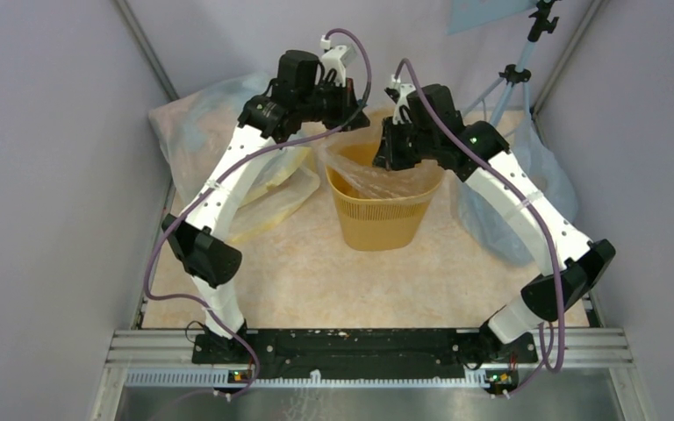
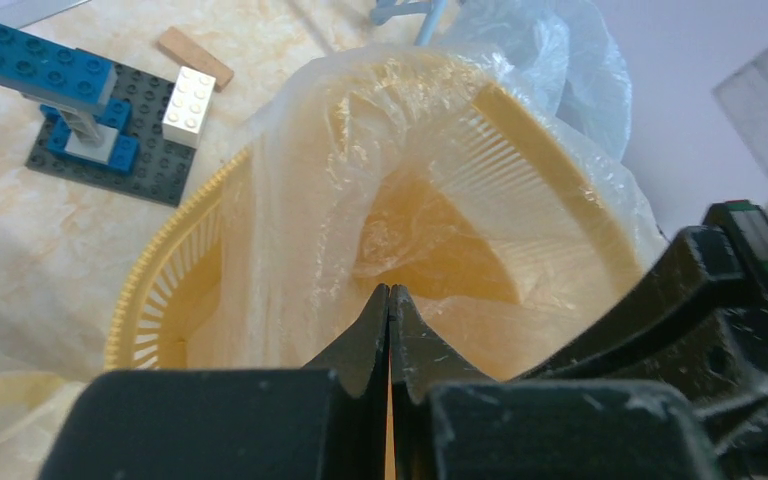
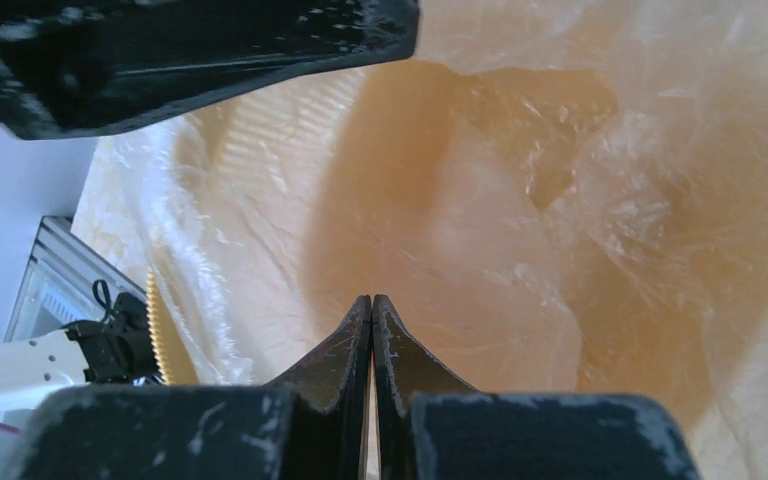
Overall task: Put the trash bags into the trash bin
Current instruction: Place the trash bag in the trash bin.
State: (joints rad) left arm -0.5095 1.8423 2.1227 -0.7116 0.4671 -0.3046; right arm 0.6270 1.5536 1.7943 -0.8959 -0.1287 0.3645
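While both arms lean over the trash bin point(image 1: 384, 219), you have the left gripper point(image 2: 389, 290) pressed fully together, its 2 fingertips meeting at the edge of the trash bag point(image 2: 360, 200) just above the bin's mouth. Your right gripper point(image 3: 372, 298) is likewise closed tight, its tips pointing down into the bin over the wrinkled film. Whether either pair has film pinched between the tips is hard to tell from the wrist views. The clear bag sits inside the bin, lining its walls and spilling over the rim. A block tower point(image 2: 70, 100) stands near the bin, apart from it, and a bluish sack point(image 1: 513, 202) lies right of the bin.
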